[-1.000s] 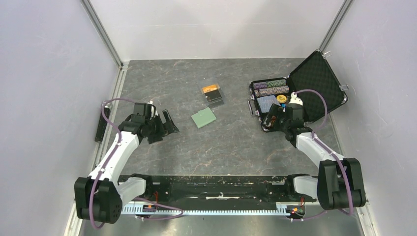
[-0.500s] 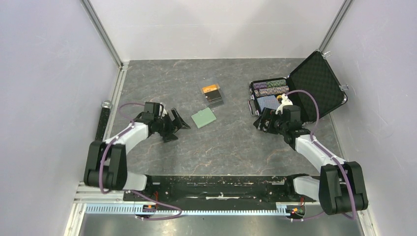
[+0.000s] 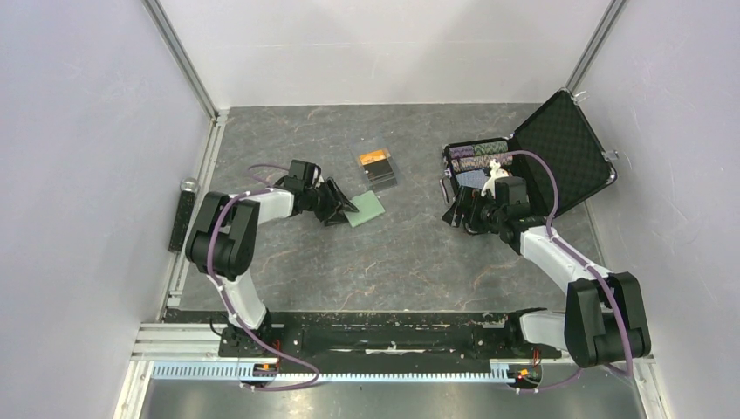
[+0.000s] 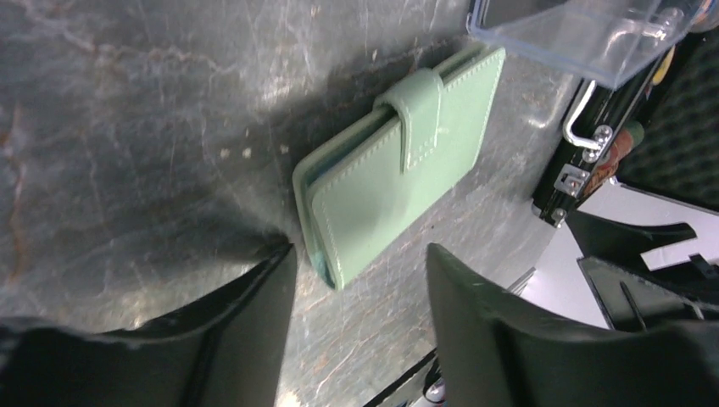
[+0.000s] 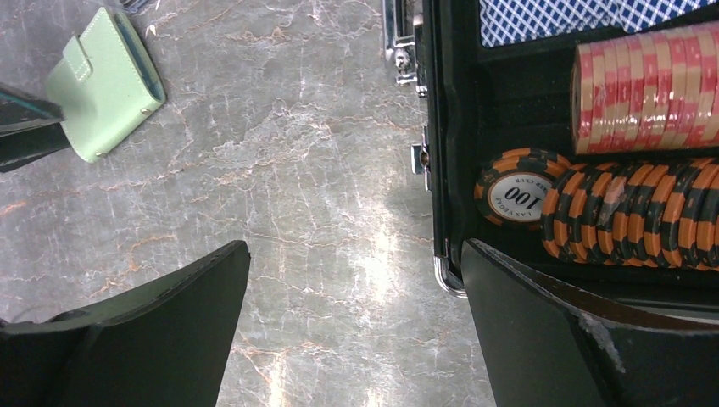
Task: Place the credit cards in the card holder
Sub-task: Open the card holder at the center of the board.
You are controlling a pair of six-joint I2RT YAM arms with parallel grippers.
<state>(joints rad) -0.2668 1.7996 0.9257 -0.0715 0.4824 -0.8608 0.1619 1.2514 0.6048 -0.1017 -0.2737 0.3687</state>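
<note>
Status, top view, working from the bottom of the frame up:

- Right gripper (image 3: 461,215) is hovering right of centre over bare table (image 3: 393,271), just left of the black case (image 3: 558,140). Jaws are standing wide apart and gripping nothing. Its wrist view (image 5: 356,254) is looking down at the case's left wall and the poker chips (image 5: 627,212).
- Left gripper (image 3: 340,208) is sitting left of centre, right at the card holder (image 3: 362,209). Jaws are apart, nothing clamped. In the left wrist view (image 4: 360,259) the holder's (image 4: 398,170) near corner is lying just ahead of the gap between the fingertips. I can't tell whether they're touching it.
- The card holder is lying flat at centre frame, folded shut with its snap tab across the edge. It's also showing at the upper left of the right wrist view (image 5: 106,85).
- The credit cards (image 3: 377,168) are sitting stacked just above the holder, orange one on top. They seem to be sitting in a clear plastic tray (image 4: 576,34).

Progress: effectively zero, no card is in the holder. Still remaining: open the holder, then pick up each card and slot it in.
</note>
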